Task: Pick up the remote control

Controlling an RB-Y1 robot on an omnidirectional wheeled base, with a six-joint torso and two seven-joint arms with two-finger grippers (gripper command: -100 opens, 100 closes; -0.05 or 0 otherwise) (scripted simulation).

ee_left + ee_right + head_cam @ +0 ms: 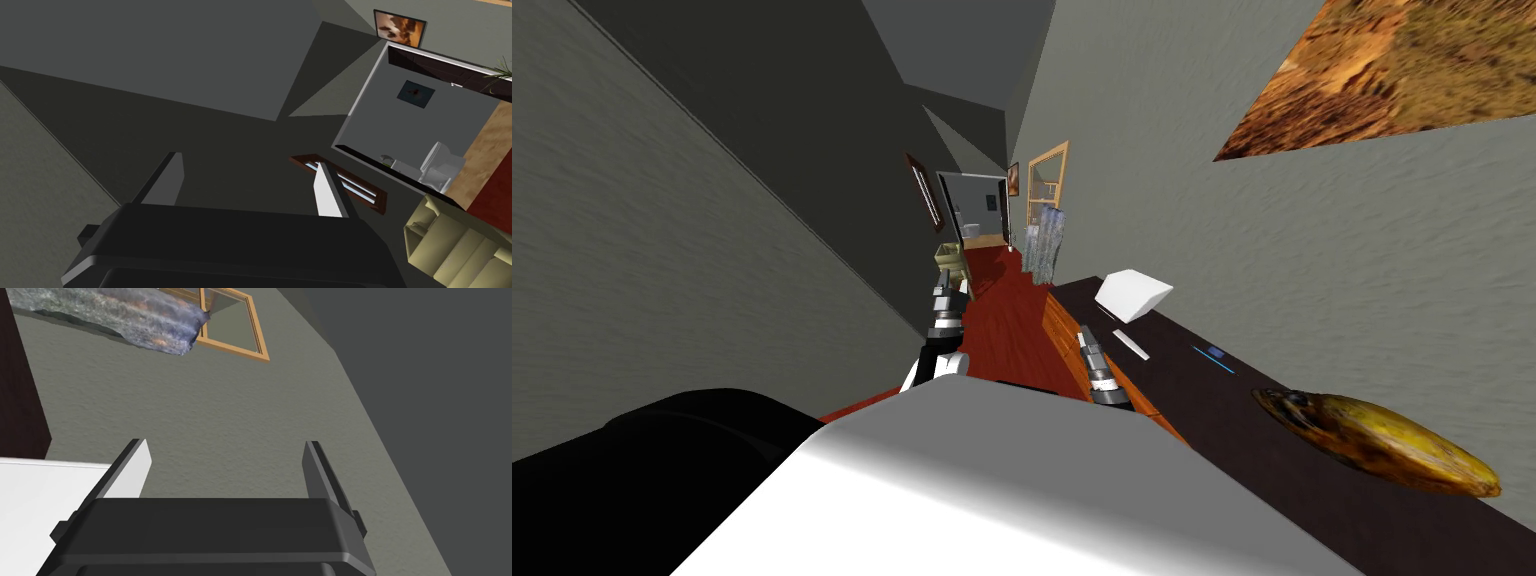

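1. Head view: a dark counter ran along the right-hand wall. Nearest on it sat a long brown-yellow object; what it was could not be made out.
2. Farther along the counter lay a small blue item, then the remote, a slim white bar lying flat near the front edge. A white wedge-shaped block sat beyond it.
3. The right claw hung at the counter's front edge, just beside the remote and apart from it. The left claw hung over the red-brown floor.
4. The floor led down a narrow hall to a doorway, with a wood-framed window and a grey curtain to its right.
5. Left wrist view: the left claw stood with fingers spread and nothing between them. Beyond were grey walls, a white toilet and a small beige object.
6. Right wrist view: the right claw stood spread, holding nothing. The block lay beside one finger, with the grey wall ahead.
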